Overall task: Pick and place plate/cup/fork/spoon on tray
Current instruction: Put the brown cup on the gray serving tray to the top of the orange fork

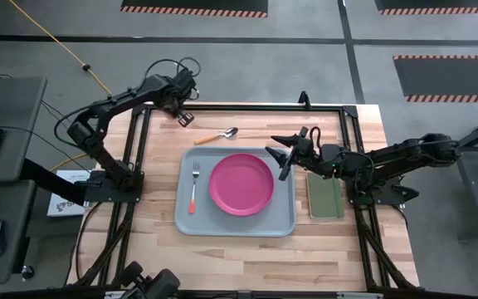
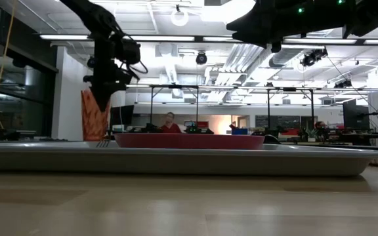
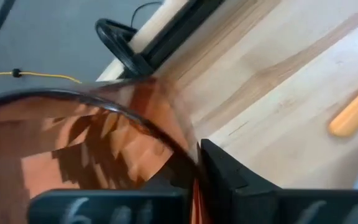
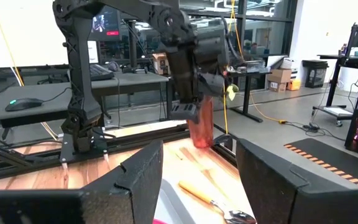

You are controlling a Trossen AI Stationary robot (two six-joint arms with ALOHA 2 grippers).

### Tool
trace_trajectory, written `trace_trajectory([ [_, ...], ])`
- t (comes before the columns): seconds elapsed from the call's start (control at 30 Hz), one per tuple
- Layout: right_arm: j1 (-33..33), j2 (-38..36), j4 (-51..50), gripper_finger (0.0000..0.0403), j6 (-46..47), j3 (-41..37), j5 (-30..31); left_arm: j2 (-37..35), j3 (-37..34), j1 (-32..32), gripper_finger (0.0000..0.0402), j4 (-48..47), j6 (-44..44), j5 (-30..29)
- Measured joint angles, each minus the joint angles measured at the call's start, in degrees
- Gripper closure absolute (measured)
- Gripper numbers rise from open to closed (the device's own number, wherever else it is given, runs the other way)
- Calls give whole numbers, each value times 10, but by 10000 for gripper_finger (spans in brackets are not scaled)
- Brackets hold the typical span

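Gripping the cup (image 4: 202, 127) at the tabletop's (image 1: 247, 253) far left corner, outside the tray (image 1: 184, 223), the left gripper (image 1: 184, 119) has its jaws clamped on the translucent wall, seen pressed against one finger (image 3: 225, 171) in the left wrist view. A clean finish likely calls for a straight lift, then a carry to bare tray floor. The spoon (image 1: 217, 136) lies between cup and tray, so the cup should probably pass above it. The plate (image 1: 241, 183) and fork (image 1: 194, 187) already occupy the tray. The right gripper (image 1: 282, 154) waits, jaws wide, over the tray's right edge, beside a green pad (image 1: 324, 198).
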Motion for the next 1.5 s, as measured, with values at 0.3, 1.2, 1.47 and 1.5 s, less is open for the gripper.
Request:
trace_trajectory([
  [0.3, -12, 0, 0, 208, 2, 0, 3, -49, 99, -64, 396, -81, -10, 44],
  [1.2, -18, 0, 0, 208, 17, 0, -11, -75, -28, -418, 400, -71, -101, -36],
  [1.47, -18, 0, 0, 208, 17, 0, -11, -75, -52, -418, 400, -41, -95, -5],
  [1.5, -18, 0, 0, 208, 17, 0, -11, -75, -57, -418, 400, -41, -99, -7],
])
